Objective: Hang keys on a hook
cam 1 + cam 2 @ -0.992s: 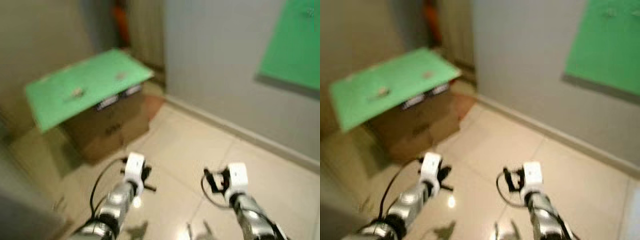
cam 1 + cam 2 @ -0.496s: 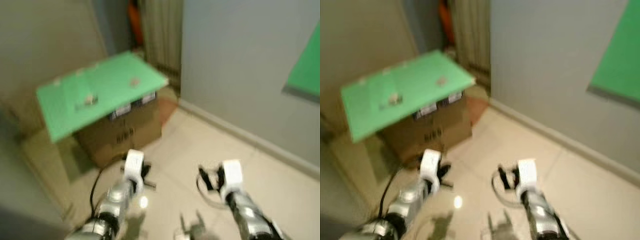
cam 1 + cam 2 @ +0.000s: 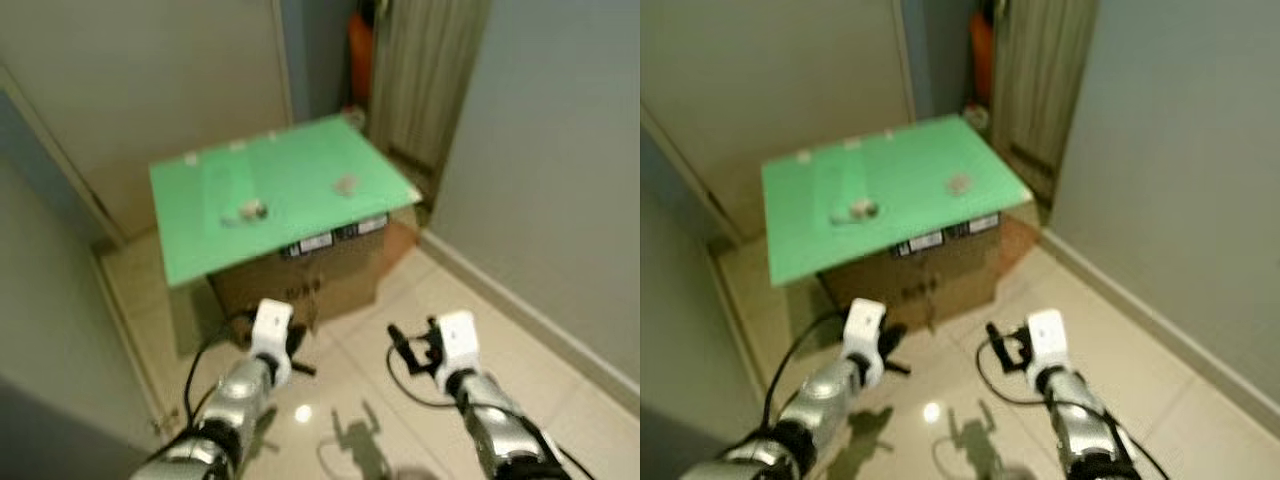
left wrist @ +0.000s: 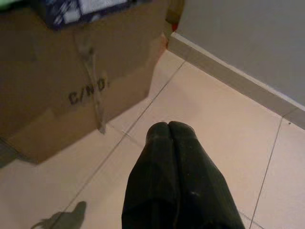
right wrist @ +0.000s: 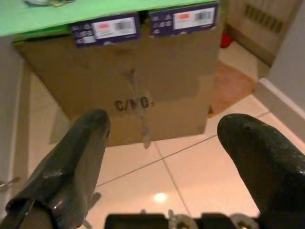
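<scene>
We are facing a green board [image 3: 275, 195] lying on top of a cardboard box [image 3: 310, 285], with both arms held high over the tiled floor [image 3: 1120, 330] in front of it. On our left, the left pincer [image 4: 170, 128] is hanging just in front of the box with its fingers pressed together, carrying nothing. Further in on the board, toward its left half, a small metallic object is lying, most likely the keys [image 3: 250, 210]; a second small item [image 3: 345, 184] is sitting to their right, too blurred to name. On our right, the right pincer [image 5: 162, 124] is pointing at the box front with its fingers spread wide and nothing between them.

We are judging that the keys are not yet within reach. The risk from here is closing in too far and bumping the box, which could shift the board and slide the keys off. The keys also look small and flat, so a shallow pinch could slip. We are seeing no hook here.
</scene>
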`<state>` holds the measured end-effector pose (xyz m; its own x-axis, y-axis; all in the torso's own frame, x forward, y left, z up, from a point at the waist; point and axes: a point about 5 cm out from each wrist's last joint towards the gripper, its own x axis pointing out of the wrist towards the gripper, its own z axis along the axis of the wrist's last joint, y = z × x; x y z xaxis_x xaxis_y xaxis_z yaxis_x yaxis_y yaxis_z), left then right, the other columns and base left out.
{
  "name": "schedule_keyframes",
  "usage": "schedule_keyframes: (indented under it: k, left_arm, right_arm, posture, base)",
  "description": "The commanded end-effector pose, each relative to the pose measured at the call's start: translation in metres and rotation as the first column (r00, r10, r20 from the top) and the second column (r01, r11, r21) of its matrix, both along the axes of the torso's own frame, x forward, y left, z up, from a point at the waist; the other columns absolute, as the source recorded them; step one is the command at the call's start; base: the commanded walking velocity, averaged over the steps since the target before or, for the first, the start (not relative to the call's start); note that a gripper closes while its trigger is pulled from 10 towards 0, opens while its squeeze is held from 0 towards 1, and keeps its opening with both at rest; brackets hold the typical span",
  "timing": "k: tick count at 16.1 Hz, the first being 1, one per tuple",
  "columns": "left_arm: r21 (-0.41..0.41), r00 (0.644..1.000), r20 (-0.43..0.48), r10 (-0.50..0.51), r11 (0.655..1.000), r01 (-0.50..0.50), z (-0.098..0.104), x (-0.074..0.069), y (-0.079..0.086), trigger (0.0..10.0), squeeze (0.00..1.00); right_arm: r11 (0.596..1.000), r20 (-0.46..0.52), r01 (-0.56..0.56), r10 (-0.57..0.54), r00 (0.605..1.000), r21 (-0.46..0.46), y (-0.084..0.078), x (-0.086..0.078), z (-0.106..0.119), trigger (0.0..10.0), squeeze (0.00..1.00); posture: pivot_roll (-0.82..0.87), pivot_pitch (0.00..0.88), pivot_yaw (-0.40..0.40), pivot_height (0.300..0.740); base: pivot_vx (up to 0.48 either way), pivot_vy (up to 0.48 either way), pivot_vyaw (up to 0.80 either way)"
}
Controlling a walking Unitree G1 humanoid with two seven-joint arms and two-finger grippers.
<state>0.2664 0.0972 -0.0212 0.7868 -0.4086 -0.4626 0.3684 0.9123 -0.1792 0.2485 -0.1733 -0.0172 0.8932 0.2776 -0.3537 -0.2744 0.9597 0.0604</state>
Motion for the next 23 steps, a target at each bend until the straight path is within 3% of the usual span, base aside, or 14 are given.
schedule_keyframes:
  k: [1,4,9,12,23]
  left_arm:
    - [-0.007,1.0,0.02,-0.022,1.0,0.022,0.004,0.003,-0.006,10.0,0.0]
    - [-0.012,0.999,0.03,-0.027,1.0,0.027,0.006,0.005,-0.008,10.0,0.0]
    - [-0.026,0.998,0.06,-0.029,0.999,0.03,0.012,0.01,-0.009,10.0,0.0]
    - [-0.032,0.997,0.071,-0.024,0.999,0.027,0.014,0.011,-0.01,10.0,0.0]
    - [-0.046,0.996,0.084,-0.016,0.999,0.02,0.015,0.012,-0.012,10.0,0.0]
  right_arm:
    - [0.999,0.036,0.039,-0.039,0.999,-0.004,-0.007,0.008,0.008,10.0,0.0]
    - [0.999,0.105,-0.038,0.042,0.994,-0.037,0.01,0.015,0.02,10.0,0.0]
    - [1.0,0.214,0.024,-0.026,0.977,0.011,0.014,0.035,0.047,10.0,0.0]
    - [1.0,0.259,-0.008,0.006,0.966,0.007,0.02,0.038,0.059,10.0,0.0]
    - [0.999,0.243,-0.029,0.032,0.97,-0.015,0.025,0.036,0.062,10.0,0.0]
  posture:
    - [-0.16,0.008,0.073,0.74]
    - [-0.16,0.013,0.075,0.74]
    - [-0.15,0.017,0.078,0.74]
    - [-0.15,0.018,0.072,0.74]
    - [-0.15,0.024,0.061,0.74]
  base:
    - [0.405,0.0,0.0]
    - [0.405,0.0,0.0]
    - [0.41,0.0,0.0]
    - [0.42,0.0,0.0]
    - [0.422,0.0,0.0]
